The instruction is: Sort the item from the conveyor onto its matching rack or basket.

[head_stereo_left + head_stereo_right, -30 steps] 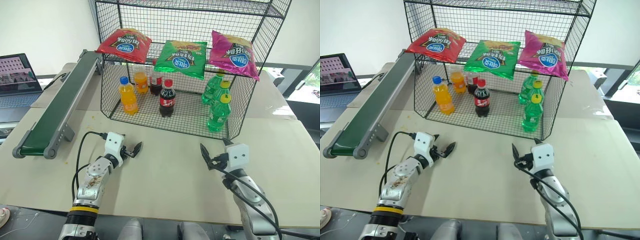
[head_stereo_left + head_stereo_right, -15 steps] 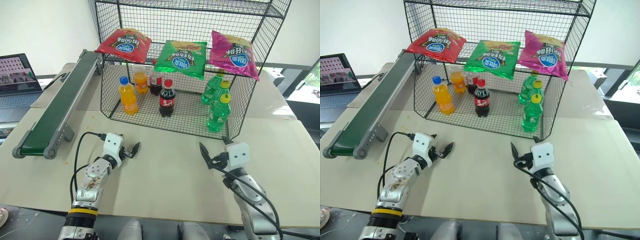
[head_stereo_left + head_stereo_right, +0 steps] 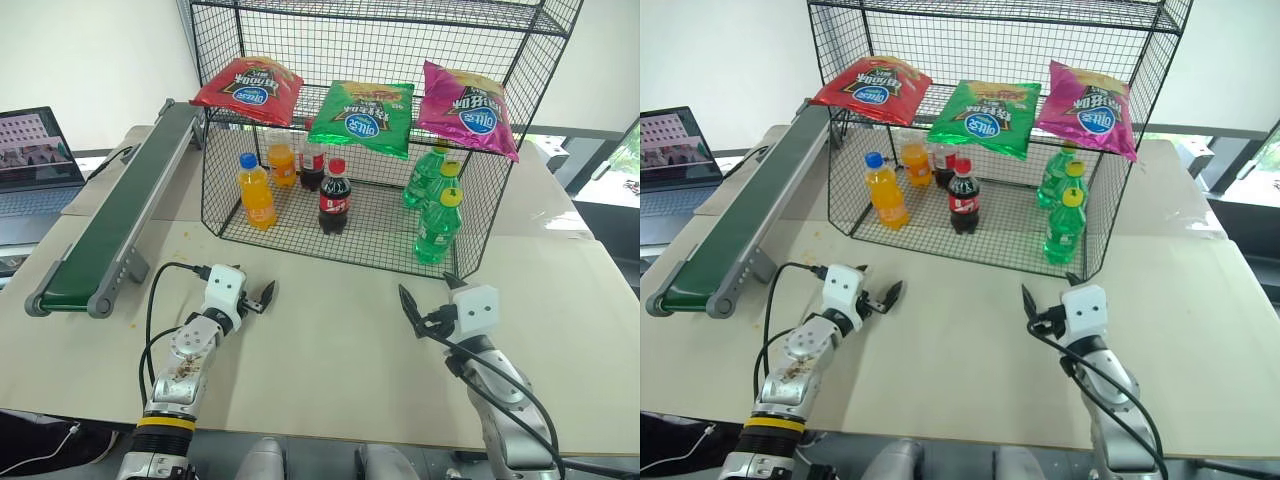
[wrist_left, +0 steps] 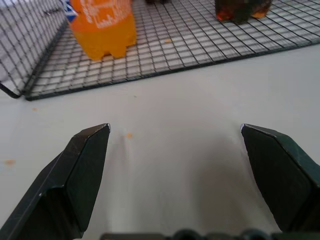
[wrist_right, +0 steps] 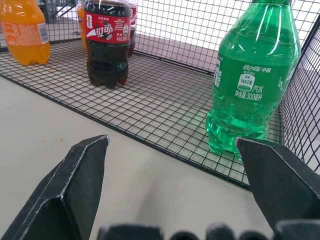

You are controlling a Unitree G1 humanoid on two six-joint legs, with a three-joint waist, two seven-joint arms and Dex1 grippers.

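Left tool (image 4: 175,135) spread empty; head views add conveyor (image 3: 115,215).

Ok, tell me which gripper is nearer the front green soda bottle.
Right. The right gripper sits just in front of the green soda bottle, slightly to its left; the left gripper is far off to its left.

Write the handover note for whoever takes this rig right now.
Left end effector: open, empty, over the table.
Right end effector: open, empty, over the table before the rack.
Red chip bag: on the rack's upper shelf, left of the green bag and the magenta bag.
Conveyor: belt bare.
Done: red bag appears sorted.
Left: nothing visible; watch the belt for another item.
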